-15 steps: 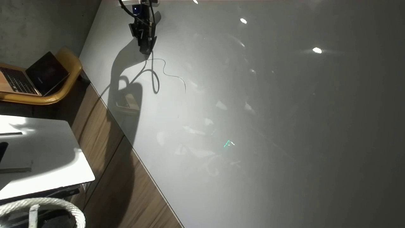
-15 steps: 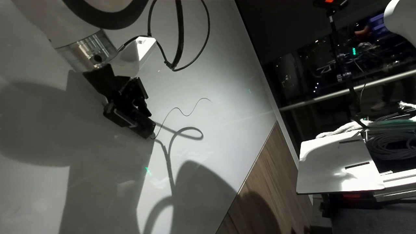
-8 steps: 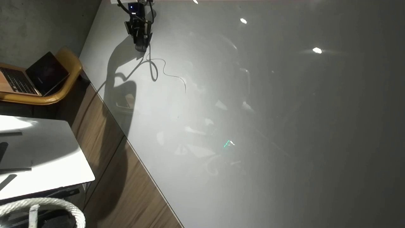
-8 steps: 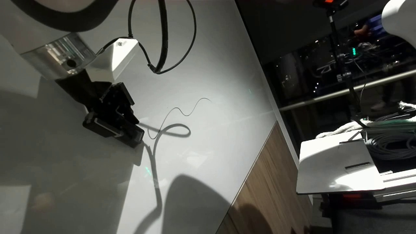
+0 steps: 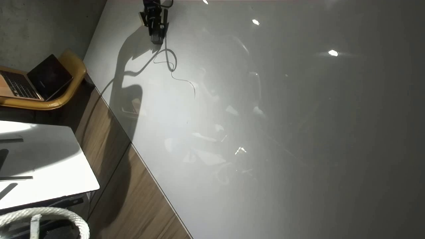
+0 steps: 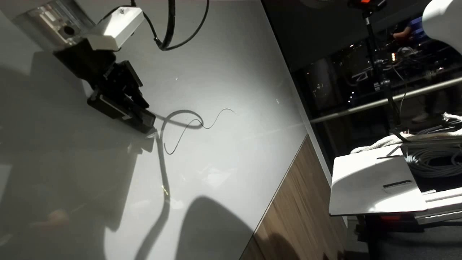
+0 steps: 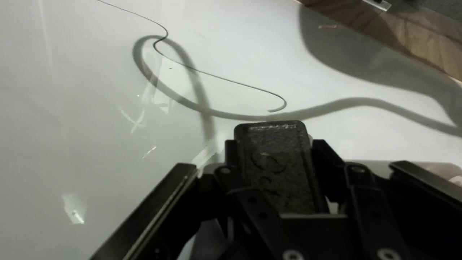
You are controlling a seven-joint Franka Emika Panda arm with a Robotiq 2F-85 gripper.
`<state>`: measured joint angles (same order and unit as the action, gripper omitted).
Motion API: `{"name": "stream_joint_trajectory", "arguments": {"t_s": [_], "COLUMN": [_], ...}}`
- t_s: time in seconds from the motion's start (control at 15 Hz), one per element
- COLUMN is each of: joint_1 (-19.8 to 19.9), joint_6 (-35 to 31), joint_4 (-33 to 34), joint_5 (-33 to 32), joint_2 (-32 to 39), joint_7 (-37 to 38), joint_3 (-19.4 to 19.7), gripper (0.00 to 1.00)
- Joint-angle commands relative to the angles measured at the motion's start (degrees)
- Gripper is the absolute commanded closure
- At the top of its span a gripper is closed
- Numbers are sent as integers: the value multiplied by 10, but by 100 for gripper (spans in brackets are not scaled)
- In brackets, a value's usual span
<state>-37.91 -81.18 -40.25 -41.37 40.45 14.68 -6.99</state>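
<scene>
Fingers (image 7: 327, 169), gripping black block (image 7: 277, 168), farther from line (image 7: 223, 78).

Nothing legible; black block (image 7: 283, 173) bears unreadable marks (image 7: 269, 162)

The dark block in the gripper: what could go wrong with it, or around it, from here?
1. The dark block might twist or slip: the gripper pinches its sides, and its front end juts out beyond the grip.
2. The block could knock or scrape the glossy white surface if lowered too far; for now it is held well clear.
3. The black cable hangs in a loop near the gripper and might snag during a move.
</scene>
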Motion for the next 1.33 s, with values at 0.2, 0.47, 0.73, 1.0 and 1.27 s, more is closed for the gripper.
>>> {"name": "stream_joint_trajectory", "arguments": {"t_s": [0.2, 0.47, 0.73, 1.0, 1.27], "joint_1": [24, 37, 35, 34, 18], "joint_6": [-18, -29, -52, -82, -109], "joint_4": [51, 26, 12, -6, -103], "joint_5": [-5, 19, 15, -17, -60], "joint_2": [35, 74, 110, 109, 45], "joint_7": [-32, -11, 8, 11, 9], "joint_3": [23, 15, 18, 29, 30], "gripper": [72, 72, 72, 72, 72]}}
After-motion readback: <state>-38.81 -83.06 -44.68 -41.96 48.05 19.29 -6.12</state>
